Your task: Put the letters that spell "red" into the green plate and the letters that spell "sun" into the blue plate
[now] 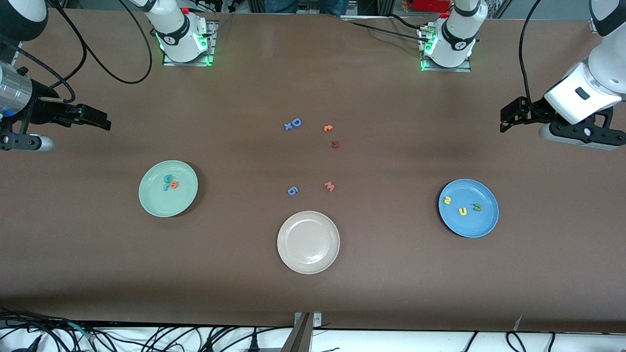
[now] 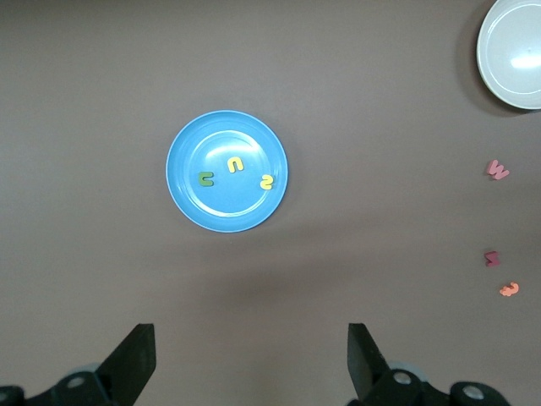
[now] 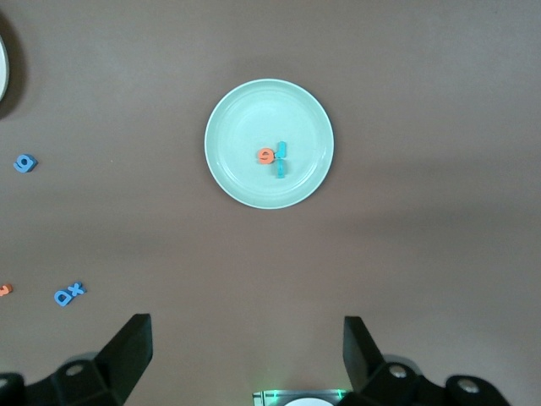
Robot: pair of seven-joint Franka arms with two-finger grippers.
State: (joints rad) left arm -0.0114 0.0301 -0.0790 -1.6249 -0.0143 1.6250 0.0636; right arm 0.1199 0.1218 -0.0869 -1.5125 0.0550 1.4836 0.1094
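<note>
Both grippers, left gripper [image 1: 506, 120] and right gripper [image 1: 100, 121], hang open and empty over the desk ends (sorting looks finished): "red" letters [image 1: 170, 183] in the green plate [image 1: 156, 203], "sun" letters [image 1: 461, 207] in the blue plate [image 1: 484, 227]; nothing left but waiting.

The teal letters [image 1: 167, 181] on the green plate [image 1: 151, 200] overlap, too small to tell apart.

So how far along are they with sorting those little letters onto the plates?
It looks finished. The green plate holds the orange e and the teal d and r. The blue plate holds the yellow s, yellow u and green n. Nothing is in hand: the left gripper and right gripper wait open at the table's ends. Nothing seems left; the white plate is bare.
</note>
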